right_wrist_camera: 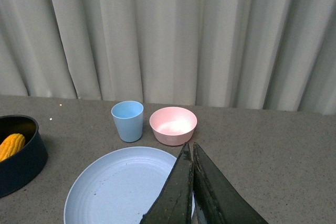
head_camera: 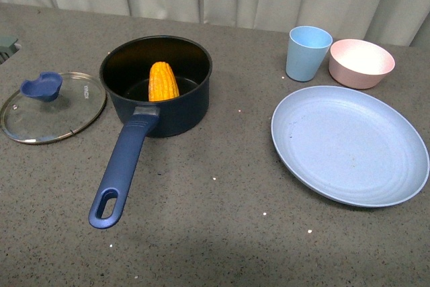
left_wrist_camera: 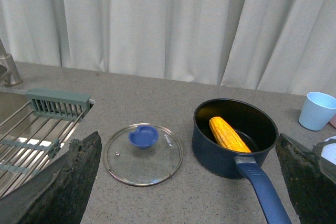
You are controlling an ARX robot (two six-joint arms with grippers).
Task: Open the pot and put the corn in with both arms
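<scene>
The corn (head_camera: 163,81) leans inside the open pot (head_camera: 156,87) toward the counter's (head_camera: 215,233) far left, lid (head_camera: 52,107) flat beside it near the left edge. Left end effector (left_wrist_camera: 189,182) gapes wide and empty; right end effector (right_wrist_camera: 192,192) is pressed closed — holding nothing.

Left wrist view: pot (left_wrist_camera: 231,145) sat on the grey counter (left_wrist_camera: 157,93), corn (left_wrist_camera: 229,134) leaning inside it, blue handle (left_wrist_camera: 266,191) running toward 5 o'clock. Glass lid (left_wrist_camera: 143,153) lay flat at the pot's 9 o'clock, apart. Sink rack (left_wrist_camera: 37,129) far at 9. Light blue cup (left_wrist_camera: 316,110) at 2 o'clock. Left gripper's fingers (left_wrist_camera: 63,182) spread wide, holding nothing.
</scene>
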